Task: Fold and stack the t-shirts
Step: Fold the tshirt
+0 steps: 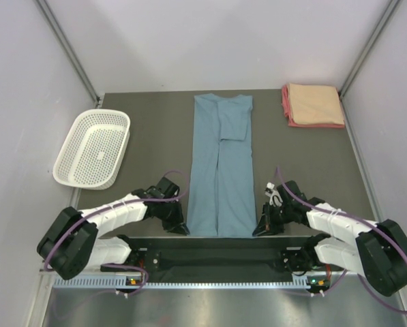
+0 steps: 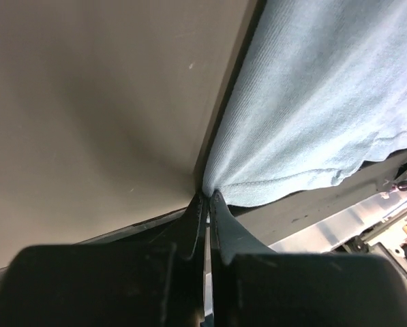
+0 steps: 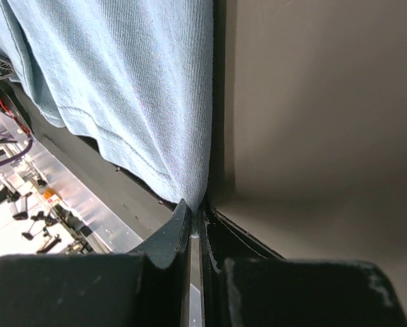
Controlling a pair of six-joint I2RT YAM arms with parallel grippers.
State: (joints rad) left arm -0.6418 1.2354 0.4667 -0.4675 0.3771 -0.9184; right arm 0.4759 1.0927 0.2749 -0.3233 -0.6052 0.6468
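Note:
A blue-grey t-shirt (image 1: 221,167) lies as a long narrow strip down the middle of the table, sides and sleeves folded in. My left gripper (image 1: 183,229) is shut on its near left corner (image 2: 220,187). My right gripper (image 1: 259,230) is shut on its near right corner (image 3: 193,194). In both wrist views the cloth (image 2: 326,102) (image 3: 135,88) runs away from the pinched fingertips along the table. A folded peach t-shirt (image 1: 315,103) rests on a pink-red one (image 1: 285,109) at the far right corner.
A white mesh basket (image 1: 94,148) stands at the left side of the dark table (image 1: 155,129). Grey walls enclose the table on three sides. The black base rail (image 1: 210,259) runs along the near edge just in front of the shirt's hem.

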